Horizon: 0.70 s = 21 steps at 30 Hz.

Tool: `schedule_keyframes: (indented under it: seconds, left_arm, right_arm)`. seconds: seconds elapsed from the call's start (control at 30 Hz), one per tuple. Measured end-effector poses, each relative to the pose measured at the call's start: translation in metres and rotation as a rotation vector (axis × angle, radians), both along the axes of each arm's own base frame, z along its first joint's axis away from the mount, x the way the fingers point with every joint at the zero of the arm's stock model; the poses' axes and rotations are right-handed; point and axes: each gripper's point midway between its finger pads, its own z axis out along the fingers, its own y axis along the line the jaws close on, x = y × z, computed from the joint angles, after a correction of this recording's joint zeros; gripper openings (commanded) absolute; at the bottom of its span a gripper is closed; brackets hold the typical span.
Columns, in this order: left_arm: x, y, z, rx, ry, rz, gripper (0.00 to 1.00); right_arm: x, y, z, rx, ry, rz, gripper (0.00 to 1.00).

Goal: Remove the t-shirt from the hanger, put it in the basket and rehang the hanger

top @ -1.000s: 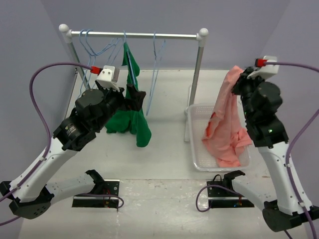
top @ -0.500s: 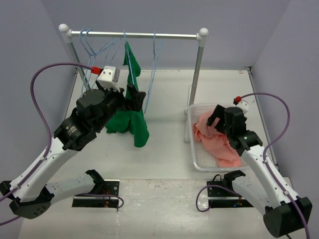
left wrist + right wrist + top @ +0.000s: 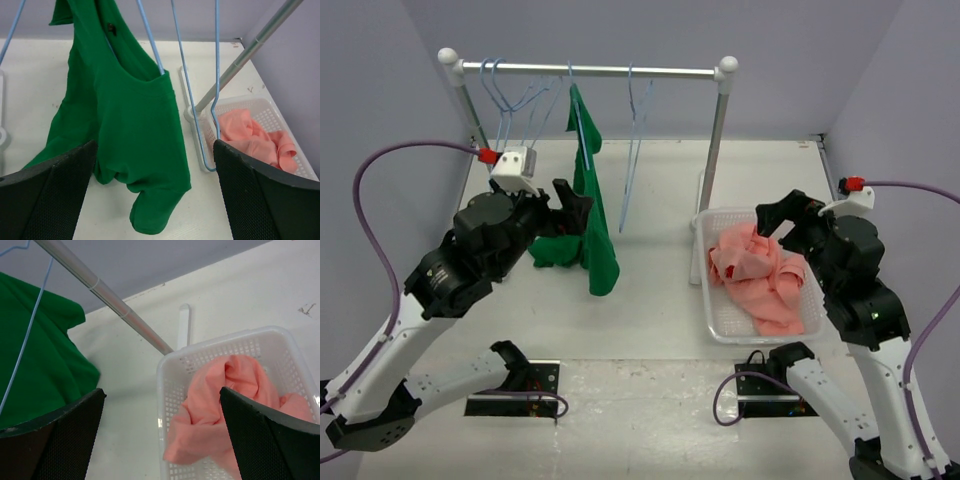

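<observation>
**T-shirt still on the hanger; both grippers wide and empty**

The green t-shirt (image 3: 588, 215) is seen hanging from a blue wire hanger (image 3: 150, 37) on the rail (image 3: 620, 71), just left of the middle of the desk (image 3: 650, 330). It is bunched to one side of the wire. The left gripper (image 3: 570, 200) is held spread wide just beside the cloth, with nothing between its fingers. The right gripper (image 3: 782, 218) is likewise spread wide and empty above the basket (image 3: 715, 325) at the right edge, where a pink garment (image 3: 760, 270) lies crumpled.

The neck may be snagged on the wire if the cloth is pulled straight down. The hanger could then be dragged along the rail or lifted off it. The empty hangers (image 3: 632, 150) nearby could be caught and tangled by a sideways pull. A shallow pinch on loose fabric is likely to be lost.
</observation>
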Motion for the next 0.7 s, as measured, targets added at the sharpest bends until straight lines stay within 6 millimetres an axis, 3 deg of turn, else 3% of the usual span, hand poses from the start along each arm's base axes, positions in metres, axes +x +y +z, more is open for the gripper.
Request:
schedule_keyframes:
  seconds: [0.13,0.3,0.43,0.7]
  left_arm:
    - [-0.013,0.023,0.004,-0.043,-0.001,0.064,1.0]
    - [-0.021,0.051,-0.012,-0.046,0.051,0.181,1.0]
    - [-0.022,0.057,-0.027,-0.024,0.093,0.222,1.0]
    - [-0.025,0.063,-0.038,-0.021,0.115,0.251,1.0]
  right_arm:
    - [0.0,0.006,-0.004,-0.009,0.013,0.038,0.99]
    - [0.001,0.011,-0.03,-0.018,0.069,0.062,0.99]
    - [0.0,0.011,-0.042,-0.021,0.095,0.061,0.99]
    - [-0.007,0.008,-0.041,-0.002,0.07,0.053,0.99]
